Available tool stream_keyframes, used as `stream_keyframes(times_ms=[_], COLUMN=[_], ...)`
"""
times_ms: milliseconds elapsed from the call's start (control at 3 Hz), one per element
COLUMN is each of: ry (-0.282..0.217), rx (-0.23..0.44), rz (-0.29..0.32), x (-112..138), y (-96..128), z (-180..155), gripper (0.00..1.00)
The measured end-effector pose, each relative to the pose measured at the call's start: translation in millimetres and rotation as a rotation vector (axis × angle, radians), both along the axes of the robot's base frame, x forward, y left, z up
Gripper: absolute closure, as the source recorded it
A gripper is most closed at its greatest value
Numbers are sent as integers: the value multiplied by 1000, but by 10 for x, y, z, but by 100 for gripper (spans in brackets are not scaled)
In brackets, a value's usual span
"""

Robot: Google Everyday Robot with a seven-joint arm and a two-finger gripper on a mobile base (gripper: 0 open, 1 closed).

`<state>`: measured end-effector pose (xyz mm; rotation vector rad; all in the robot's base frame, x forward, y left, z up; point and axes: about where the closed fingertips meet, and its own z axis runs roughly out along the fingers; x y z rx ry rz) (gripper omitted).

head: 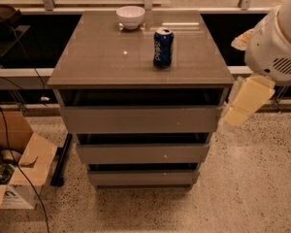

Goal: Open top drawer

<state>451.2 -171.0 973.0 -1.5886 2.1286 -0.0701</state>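
The top drawer [138, 119] is the widest grey-brown front, just under the cabinet's top [102, 62]. It looks closed, with a dark gap above it. My gripper [236, 114] hangs from the white arm [276, 42] at the right of the camera view. It is just off the top drawer's right end, but higher up, and holds nothing that I can see.
A blue Pepsi can [163, 47] and a white bowl [130, 17] stand on the cabinet top. A middle drawer [140, 153] and a bottom drawer [140, 177] lie below. An open cardboard box [19, 164], cables and a black stand leg [62, 159] are on the left floor.
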Motion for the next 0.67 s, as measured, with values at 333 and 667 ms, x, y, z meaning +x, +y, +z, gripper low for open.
stream_keyframes(times_ms=[333,667], ry=[-52,-55], rx=[69,108], rz=[1,25], x=[135,216], y=[311,440], z=[-115,-416], gripper=[0,0])
